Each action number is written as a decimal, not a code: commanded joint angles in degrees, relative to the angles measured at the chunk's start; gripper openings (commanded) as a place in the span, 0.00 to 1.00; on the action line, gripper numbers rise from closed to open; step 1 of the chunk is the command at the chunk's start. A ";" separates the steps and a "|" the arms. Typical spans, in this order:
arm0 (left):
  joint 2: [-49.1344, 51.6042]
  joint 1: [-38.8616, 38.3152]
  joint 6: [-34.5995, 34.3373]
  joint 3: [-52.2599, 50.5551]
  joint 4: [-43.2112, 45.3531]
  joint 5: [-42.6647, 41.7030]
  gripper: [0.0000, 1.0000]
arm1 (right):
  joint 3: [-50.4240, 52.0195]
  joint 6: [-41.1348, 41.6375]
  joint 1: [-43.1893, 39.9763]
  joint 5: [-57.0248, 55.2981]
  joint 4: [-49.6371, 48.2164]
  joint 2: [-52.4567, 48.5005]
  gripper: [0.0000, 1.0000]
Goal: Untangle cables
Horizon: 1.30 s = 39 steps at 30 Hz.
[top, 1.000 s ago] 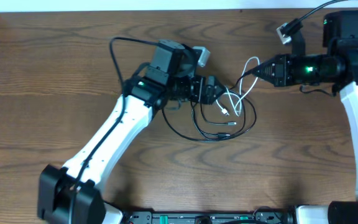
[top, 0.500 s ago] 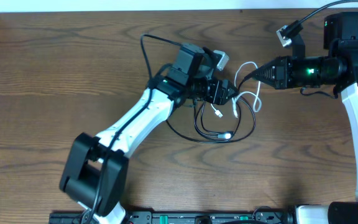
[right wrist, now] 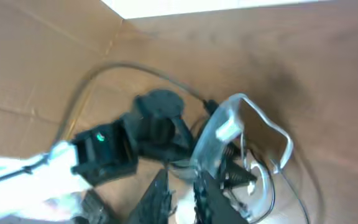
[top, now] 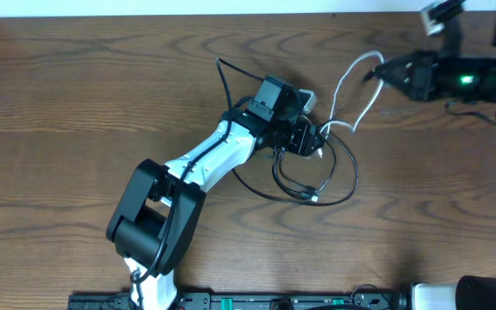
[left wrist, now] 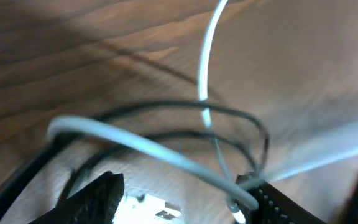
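The white cable (top: 357, 60) runs from the tangle at the table's middle up to my right gripper (top: 377, 73), which is shut on it and holds it raised at the far right. In the right wrist view the white cable (right wrist: 219, 134) passes between the nearly closed fingers (right wrist: 182, 199). The black cable (top: 354, 176) lies in loops on the wood. My left gripper (top: 313, 138) sits on the tangle. In the left wrist view its fingers (left wrist: 185, 202) are wide apart, with the white cable (left wrist: 135, 140) lying across them and the black cable (left wrist: 166, 107) behind.
The wooden table (top: 76, 103) has a white wall strip along its far edge (top: 188, 7). The left arm (top: 213, 159) stretches diagonally from the front left. A thicker black arm wire (top: 226, 73) arcs behind the left wrist.
My right gripper has moved up and to the right, pulling the white cable out into a longer raised strand. My left gripper has shifted right onto the tangle.
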State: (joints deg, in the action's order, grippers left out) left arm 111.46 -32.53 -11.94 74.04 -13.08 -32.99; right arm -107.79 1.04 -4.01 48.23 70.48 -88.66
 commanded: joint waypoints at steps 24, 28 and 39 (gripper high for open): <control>-12.33 3.98 -3.87 0.92 -7.13 3.87 0.07 | -0.04 3.82 -0.66 -19.02 8.98 -6.23 0.86; -18.34 4.00 -3.87 0.92 -9.33 4.00 0.07 | 4.96 -1.01 0.98 -13.57 6.99 -8.70 0.87; -26.45 12.15 -9.66 0.92 -23.85 11.65 0.08 | 16.28 -9.55 13.31 -10.05 -3.02 -18.05 0.87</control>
State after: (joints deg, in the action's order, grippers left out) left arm 86.89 -23.22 -19.97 74.43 -34.83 -23.53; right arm -92.82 -2.83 5.65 34.44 68.23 -104.01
